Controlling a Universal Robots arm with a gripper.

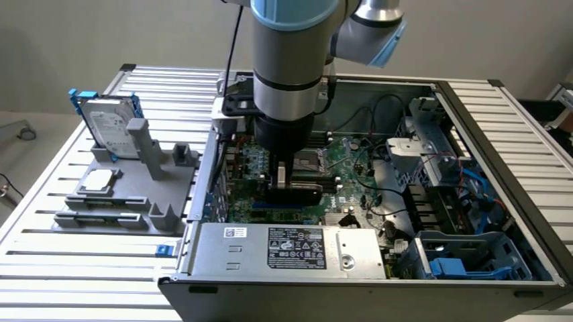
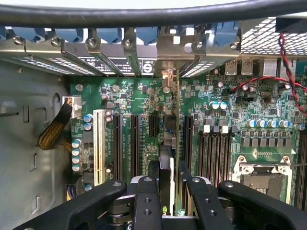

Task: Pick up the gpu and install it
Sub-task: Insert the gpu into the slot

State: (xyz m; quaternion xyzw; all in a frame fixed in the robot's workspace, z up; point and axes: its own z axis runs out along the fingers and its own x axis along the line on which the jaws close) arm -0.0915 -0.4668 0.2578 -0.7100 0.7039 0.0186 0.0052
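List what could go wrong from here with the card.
1. The gpu, gripped edge-on in the claw, is over several parallel black slots; it could come down beside the right one.
2. Its silver bracket is close to the case's rear frame and might catch there.

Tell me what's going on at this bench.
The robot arm has reached down into the open computer case. Its hand is closed on the gpu, holding it edge-on over the expansion slots of the motherboard, with the card's silver bracket up against the rear slot openings. Whether the card is fully seated can't be told. Outside the case, on the exterior view's left, the hard drive and the processor chip sit in a grey holder.
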